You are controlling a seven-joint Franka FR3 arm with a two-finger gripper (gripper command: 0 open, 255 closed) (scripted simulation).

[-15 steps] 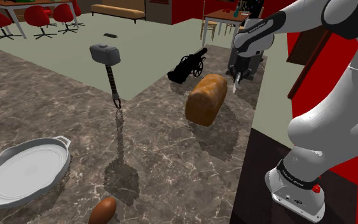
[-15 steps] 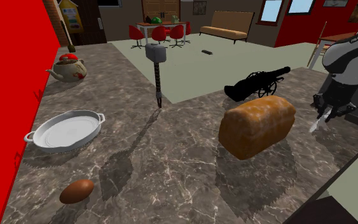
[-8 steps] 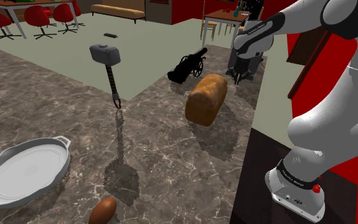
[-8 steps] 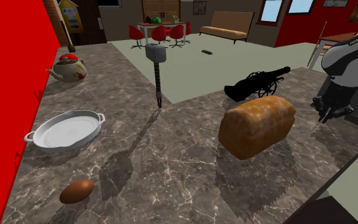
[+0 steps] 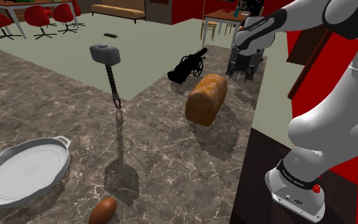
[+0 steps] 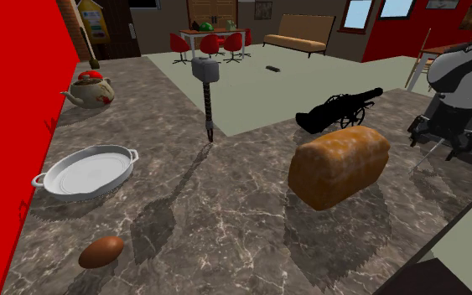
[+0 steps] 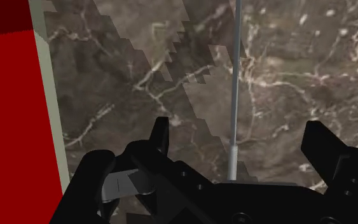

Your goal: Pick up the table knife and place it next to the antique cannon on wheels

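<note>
The table knife [image 7: 234, 102] is a thin grey blade with a short handle, stretched out on the marble top under my hand. My gripper [image 7: 241, 137] is open, and its black fingers [image 7: 160, 133] stand well apart on either side of the knife without touching it. In the second exterior view the knife [image 6: 422, 159] is a faint pale line below the gripper [image 6: 439, 144]. The black cannon on wheels [image 5: 189, 63] [image 6: 339, 109] stands a short way off, beyond the bread loaf. The gripper [image 5: 240, 75] hovers just off the marble at the shoulder view's upper right.
A brown bread loaf [image 5: 206, 98] [image 6: 339, 166] lies between the cannon and the stand. A hammer [image 5: 110, 70] stands upright, with a white oval dish [image 5: 21, 172], a brown egg-shaped thing [image 5: 103, 210] and a teapot [image 6: 91, 90] farther off. The counter's pale edge [image 7: 44, 95] and a red wall are close beside the gripper.
A second ago the shut gripper held the knife pointing down. It sank toward the marble, then opened and lifted slightly, and the knife is now free.
</note>
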